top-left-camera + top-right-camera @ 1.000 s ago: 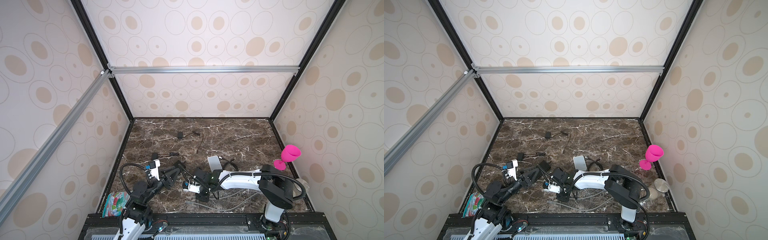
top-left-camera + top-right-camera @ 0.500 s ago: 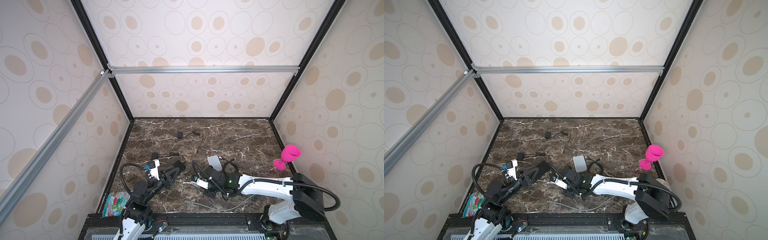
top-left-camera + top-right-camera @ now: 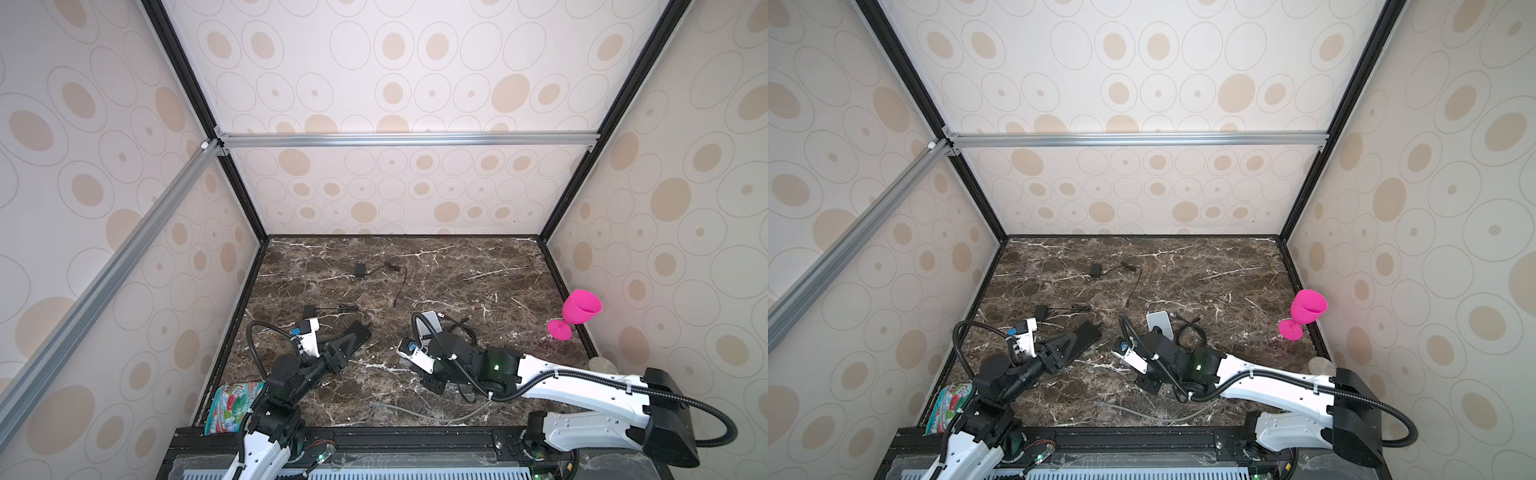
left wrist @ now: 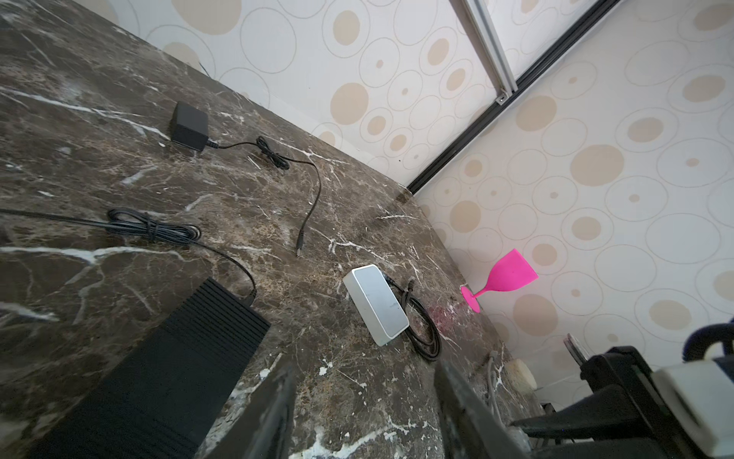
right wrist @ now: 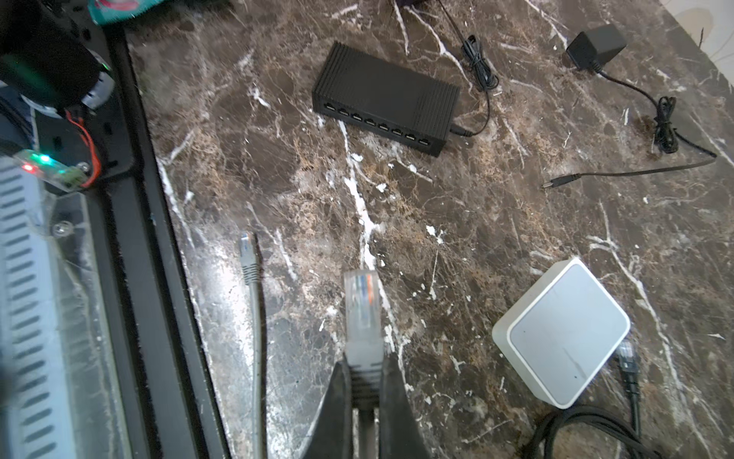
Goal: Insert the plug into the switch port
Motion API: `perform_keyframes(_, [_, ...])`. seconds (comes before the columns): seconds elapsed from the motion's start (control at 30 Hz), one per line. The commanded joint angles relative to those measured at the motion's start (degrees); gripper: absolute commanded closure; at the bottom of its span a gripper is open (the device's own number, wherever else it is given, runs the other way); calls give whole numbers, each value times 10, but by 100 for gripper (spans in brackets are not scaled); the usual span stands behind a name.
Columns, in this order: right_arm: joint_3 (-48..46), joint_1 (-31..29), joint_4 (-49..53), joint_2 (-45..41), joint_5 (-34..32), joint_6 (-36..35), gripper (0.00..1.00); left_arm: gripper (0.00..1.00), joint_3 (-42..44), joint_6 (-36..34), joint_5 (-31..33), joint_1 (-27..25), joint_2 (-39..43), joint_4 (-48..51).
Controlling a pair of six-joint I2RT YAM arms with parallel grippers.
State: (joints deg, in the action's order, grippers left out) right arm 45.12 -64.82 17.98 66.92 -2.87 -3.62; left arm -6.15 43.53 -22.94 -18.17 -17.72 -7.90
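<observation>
two top views show the black switch [image 3: 361,328] lying on the marble surface [image 3: 457,270] left of centre, its near end covered by the left gripper [image 3: 351,338]; its ports cannot be made out there. the right arm [image 3: 582,380] reaches in low beside a white box [image 3: 430,324], and the plug is hidden under its wrist. in the left wrist view the left gripper's fingers [image 4: 272,415] stand wide apart with nothing between them, cut off at the frame edge; only the switch's ribbed top shows. in the right wrist view the right gripper [image 5: 362,367] pinches the grey boot of the clear plug [image 5: 360,302] over bare marble, well apart from the switch's row of ports [image 5: 375,122]; the cable behind the fingers is hidden.
</observation>
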Motion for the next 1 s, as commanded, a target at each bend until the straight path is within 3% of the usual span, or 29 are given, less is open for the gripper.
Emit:
perform_keyframes(0.0, [-22, -3, -8, -8, 23, 32, 100, 43, -55, 4, 31, -4, -4, 49])
perform_keyframes(0.37, [-45, -2, -43, -23, 26, 66, 100, 40, -120, -28, 71, -4, -124, 69])
perform_keyframes(0.57, [-51, -2, -62, 9, 29, 76, 100, 43, -61, -48, 97, -4, -165, -40])
perform_keyframes(0.73, [-67, -3, -90, 25, 27, 83, 100, 42, -17, -111, 144, -5, -171, -122])
perform_keyframes(0.97, [-40, -2, -70, 82, 37, 68, 100, 37, -13, -179, 152, -4, -272, -205])
